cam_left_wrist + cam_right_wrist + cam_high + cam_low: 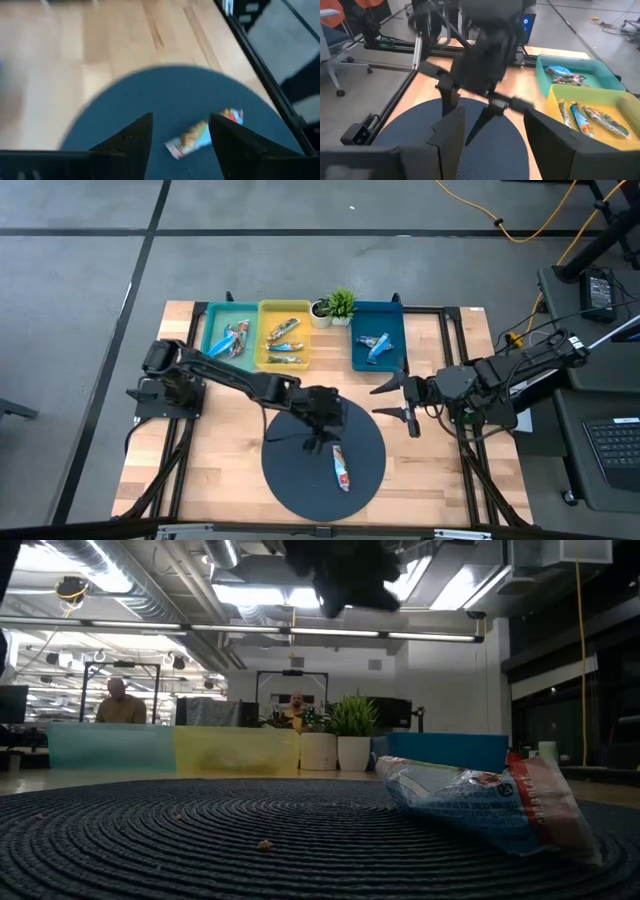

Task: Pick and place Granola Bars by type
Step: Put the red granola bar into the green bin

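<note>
Granola bar (pixel 341 466), the last one outside the trays, lies flat on the round dark mat (pixel 290 480) at the table's near edge, with the left gripper (pixel 318 442) poised open above it and holding nothing. Centre the open fingers across the bar's narrow width before descending, since the crinkled wrapper is likely to slip under an off-centre pinch. The right gripper (pixel 400 402) waits open and empty beside the mat, below the blue tray (pixel 378 311).
</note>
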You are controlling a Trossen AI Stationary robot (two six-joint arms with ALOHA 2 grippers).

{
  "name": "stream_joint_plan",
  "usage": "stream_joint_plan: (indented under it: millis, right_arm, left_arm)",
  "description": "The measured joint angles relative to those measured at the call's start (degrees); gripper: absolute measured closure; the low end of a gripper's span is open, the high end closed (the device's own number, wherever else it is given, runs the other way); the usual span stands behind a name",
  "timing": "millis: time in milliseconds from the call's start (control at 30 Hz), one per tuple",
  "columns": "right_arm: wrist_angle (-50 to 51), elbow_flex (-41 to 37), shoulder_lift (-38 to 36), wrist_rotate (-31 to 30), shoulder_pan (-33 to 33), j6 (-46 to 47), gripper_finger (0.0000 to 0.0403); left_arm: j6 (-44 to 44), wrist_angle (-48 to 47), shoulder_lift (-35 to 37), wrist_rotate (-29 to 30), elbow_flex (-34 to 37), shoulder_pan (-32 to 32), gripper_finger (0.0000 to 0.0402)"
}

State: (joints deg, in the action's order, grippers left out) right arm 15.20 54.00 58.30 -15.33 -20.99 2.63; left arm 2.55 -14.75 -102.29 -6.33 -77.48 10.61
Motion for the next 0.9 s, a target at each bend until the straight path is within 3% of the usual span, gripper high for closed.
stream_joint_plan:
  millis: [167, 333, 533, 900]
  right_arm:
    - [0.16, 0.00, -0.02, 0.39, 0.02, 0.04, 0.0197]
    - [0.16, 0.00, -0.02, 0.46, 0.02, 0.08, 0.0197]
    - [0.59, 0.00, -0.02, 0.57, 0.02, 0.92, 0.0197]
    - [3.40, 0.00, -0.02, 0.57, 0.02, 3.15, 0.0197]
  left_arm:
    - [0.69, -4.15, -4.30, -2.25, -1.77, 0.76, 0.0174]
    - [-2.77, -3.91, -7.80, 0.32, -1.77, 2.05, 0.0139]
    - [-8.56, -3.75, -11.66, 4.53, -1.78, 3.64, 0.0136]
    - [-12.09, -2.54, -14.64, 4.88, -1.83, 3.97, 0.0139]
